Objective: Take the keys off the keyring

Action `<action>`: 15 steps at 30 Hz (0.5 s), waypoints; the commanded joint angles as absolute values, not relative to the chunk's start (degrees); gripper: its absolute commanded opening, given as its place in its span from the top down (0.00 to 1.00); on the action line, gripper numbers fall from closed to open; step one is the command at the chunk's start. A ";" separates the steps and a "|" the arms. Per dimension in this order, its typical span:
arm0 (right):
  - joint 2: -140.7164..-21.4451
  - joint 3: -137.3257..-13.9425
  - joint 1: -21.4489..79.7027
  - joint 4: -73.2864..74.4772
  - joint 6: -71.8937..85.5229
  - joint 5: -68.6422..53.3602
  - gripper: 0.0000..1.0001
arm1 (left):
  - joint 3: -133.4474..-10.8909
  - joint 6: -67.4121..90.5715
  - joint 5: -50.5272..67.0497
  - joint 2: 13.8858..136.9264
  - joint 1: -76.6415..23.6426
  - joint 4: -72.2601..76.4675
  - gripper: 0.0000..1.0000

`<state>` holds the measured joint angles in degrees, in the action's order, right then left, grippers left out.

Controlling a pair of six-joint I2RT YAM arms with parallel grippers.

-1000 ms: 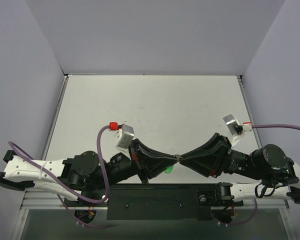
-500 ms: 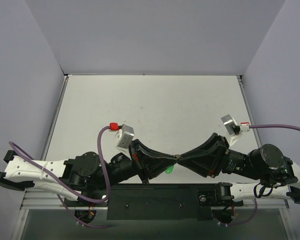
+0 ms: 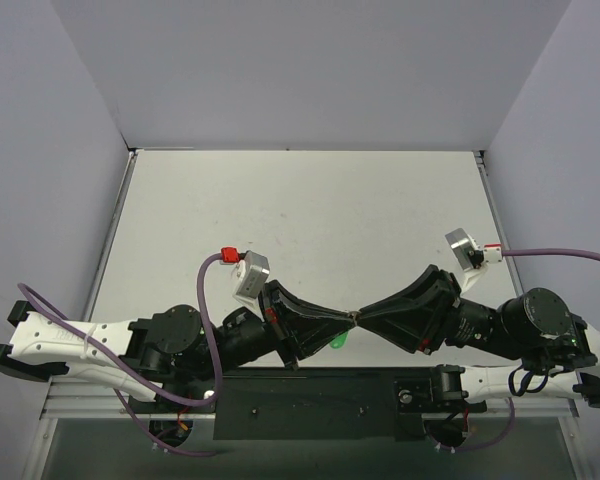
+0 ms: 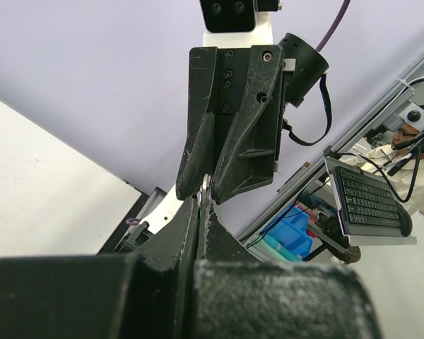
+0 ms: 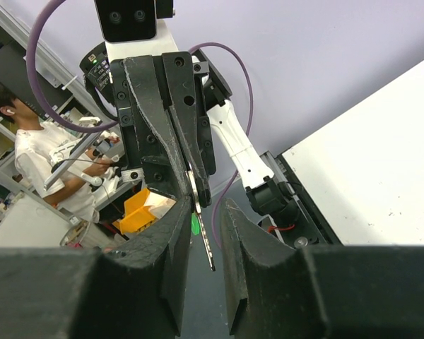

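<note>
My two grippers meet tip to tip above the table's near edge. My left gripper (image 3: 347, 318) is shut, its fingers (image 4: 187, 226) pressed together, and it holds the head of the small silver key (image 5: 202, 227). The key's blade hangs down between the fingers (image 5: 175, 233) of my right gripper (image 5: 206, 210). That gripper is open around the blade, which lies close to its left finger. The green keyring piece (image 5: 195, 222) hangs just behind the key. In the top view it shows below the left fingers (image 3: 338, 341). In the top view the key itself is too small to make out.
The white table (image 3: 310, 220) stretches away beyond the grippers, with purple walls on three sides. The black base rail (image 3: 320, 405) runs along the near edge under the grippers. Purple cables (image 3: 212, 310) loop beside the left arm.
The right wrist has hardly moved. The grippers stay tip to tip, with the green piece in the same place.
</note>
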<state>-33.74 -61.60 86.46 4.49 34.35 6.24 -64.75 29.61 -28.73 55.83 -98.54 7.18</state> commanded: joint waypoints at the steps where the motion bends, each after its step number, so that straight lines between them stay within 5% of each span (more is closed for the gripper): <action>1: -33.31 -63.02 86.84 1.67 33.49 7.29 0.81 | -65.39 29.97 -28.74 55.37 -98.61 10.46 1.00; 11: -34.71 -62.75 86.84 1.58 33.84 6.68 0.87 | -65.48 30.06 -28.56 55.81 -98.61 10.55 1.00; 15: -34.98 -63.02 86.84 1.76 33.84 6.15 1.00 | -65.30 30.15 -28.83 55.46 -98.61 10.46 1.00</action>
<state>-33.76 -61.63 86.48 4.10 34.28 5.78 -64.73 30.02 -28.91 55.90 -98.54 7.22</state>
